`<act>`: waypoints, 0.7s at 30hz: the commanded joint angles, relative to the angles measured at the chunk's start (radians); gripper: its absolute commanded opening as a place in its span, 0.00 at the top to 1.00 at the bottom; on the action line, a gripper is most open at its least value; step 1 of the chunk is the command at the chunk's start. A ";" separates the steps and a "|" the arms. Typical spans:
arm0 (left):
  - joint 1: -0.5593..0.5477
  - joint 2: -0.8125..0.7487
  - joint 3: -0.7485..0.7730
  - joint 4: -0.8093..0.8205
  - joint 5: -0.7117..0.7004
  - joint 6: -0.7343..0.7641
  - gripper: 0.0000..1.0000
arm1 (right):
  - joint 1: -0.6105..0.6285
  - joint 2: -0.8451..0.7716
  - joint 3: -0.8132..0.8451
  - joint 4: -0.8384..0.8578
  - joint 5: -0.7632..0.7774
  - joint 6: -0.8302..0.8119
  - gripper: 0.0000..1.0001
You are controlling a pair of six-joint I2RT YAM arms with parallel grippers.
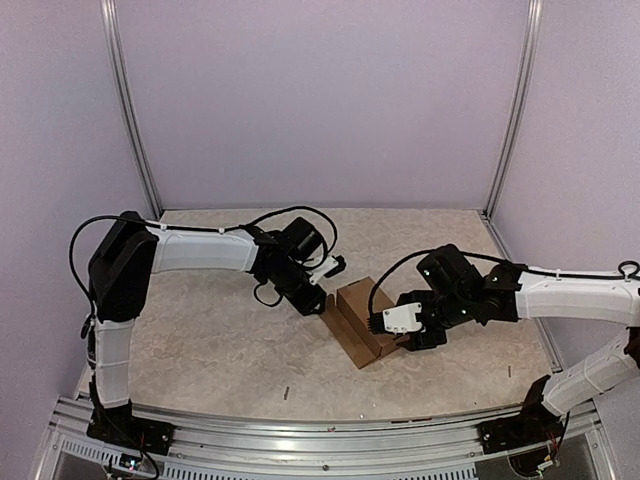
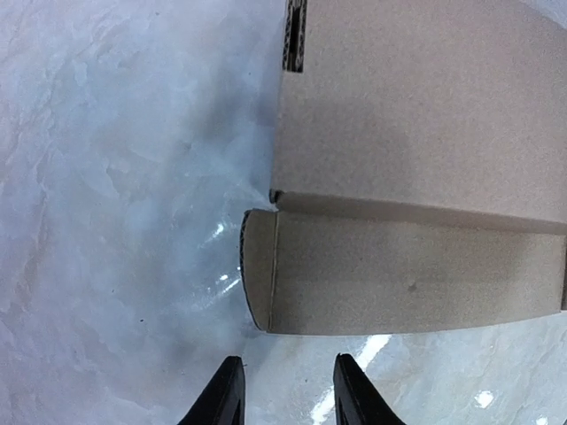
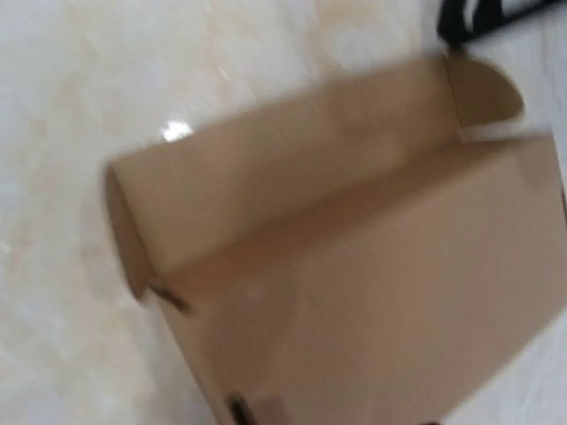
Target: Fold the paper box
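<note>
The paper box [image 1: 358, 318] is a brown cardboard shape lying mid-table between my two arms. In the left wrist view the paper box [image 2: 416, 159] lies just ahead, with a rounded tab [image 2: 257, 279] at its near corner. My left gripper [image 2: 288, 390] is open just short of that tab, with only bare table between the fingers. From above, the left gripper [image 1: 316, 303] sits at the box's left edge and the right gripper [image 1: 405, 338] at its right side. The blurred right wrist view is filled by the paper box [image 3: 354, 266], and my own fingers are hidden there.
The marbled tabletop [image 1: 220, 340] is fenced by pale walls and metal posts [image 1: 130, 110]. An aluminium rail [image 1: 320, 440] runs along the near edge. Two small dark specks [image 1: 287, 393] lie on the near part of the table. A black piece of the left arm [image 3: 469, 18] shows beyond the box.
</note>
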 commanded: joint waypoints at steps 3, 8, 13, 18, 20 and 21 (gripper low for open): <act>0.003 -0.109 -0.143 0.247 -0.002 -0.037 0.66 | -0.183 0.044 0.093 -0.004 -0.187 0.144 0.34; 0.019 -0.137 -0.250 0.425 0.021 -0.037 0.65 | -0.309 0.221 0.262 -0.076 -0.381 0.272 0.33; 0.038 -0.127 -0.287 0.504 0.037 -0.061 0.66 | -0.343 0.425 0.409 -0.169 -0.424 0.333 0.32; 0.056 -0.120 -0.328 0.556 0.065 -0.087 0.72 | -0.352 0.549 0.483 -0.212 -0.450 0.356 0.31; 0.062 -0.124 -0.345 0.597 0.086 -0.089 0.74 | -0.352 0.582 0.508 -0.224 -0.477 0.358 0.29; 0.064 -0.123 -0.351 0.604 0.096 -0.089 0.75 | -0.352 0.592 0.517 -0.228 -0.491 0.358 0.29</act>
